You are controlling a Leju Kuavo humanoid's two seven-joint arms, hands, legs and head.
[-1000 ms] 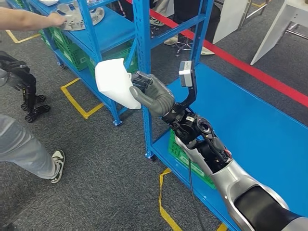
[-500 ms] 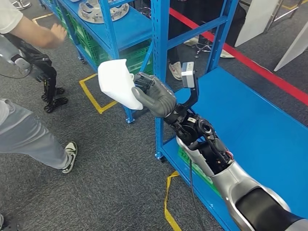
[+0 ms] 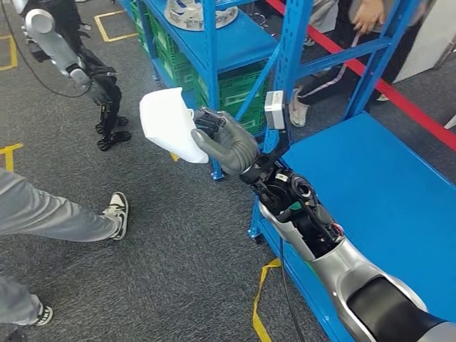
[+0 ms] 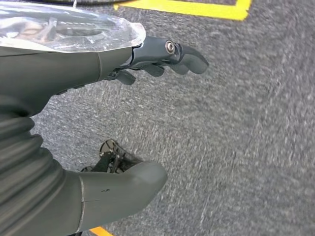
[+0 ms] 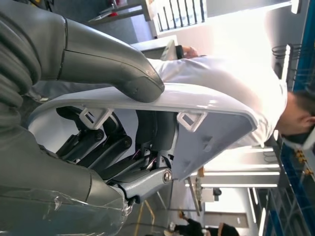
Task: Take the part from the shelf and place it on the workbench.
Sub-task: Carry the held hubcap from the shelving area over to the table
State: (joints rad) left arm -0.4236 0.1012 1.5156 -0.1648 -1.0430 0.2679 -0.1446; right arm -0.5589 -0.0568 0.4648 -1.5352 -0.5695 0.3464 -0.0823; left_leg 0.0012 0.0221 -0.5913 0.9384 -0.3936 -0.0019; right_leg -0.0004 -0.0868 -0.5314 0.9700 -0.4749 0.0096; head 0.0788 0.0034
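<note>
My right hand [image 3: 229, 142] holds a white plastic part [image 3: 171, 122] out over the grey carpet, to the left of a blue shelf post [image 3: 279, 92]. In the right wrist view the thumb [image 5: 111, 64] lies on the part's [image 5: 208, 105] smooth outer face and the dark fingers [image 5: 111, 147] curl against its ribbed inner side. My left hand [image 4: 111, 118] hangs over the carpet with thumb and fingers apart and nothing between them.
Blue shelving [image 3: 231, 43] with green crates [image 3: 231, 92] and a round metal part [image 3: 194, 13] stands behind. A blue deck [image 3: 376, 206] lies at the right. A person's legs and shoes [image 3: 115, 214] are at the left, another robot [image 3: 70, 57] beyond, yellow floor tape [image 3: 261, 292] below.
The whole scene has shifted as the camera turned: the shelves slid right and the other robot came further into view. The right hand keeps the white part in the same grip.
</note>
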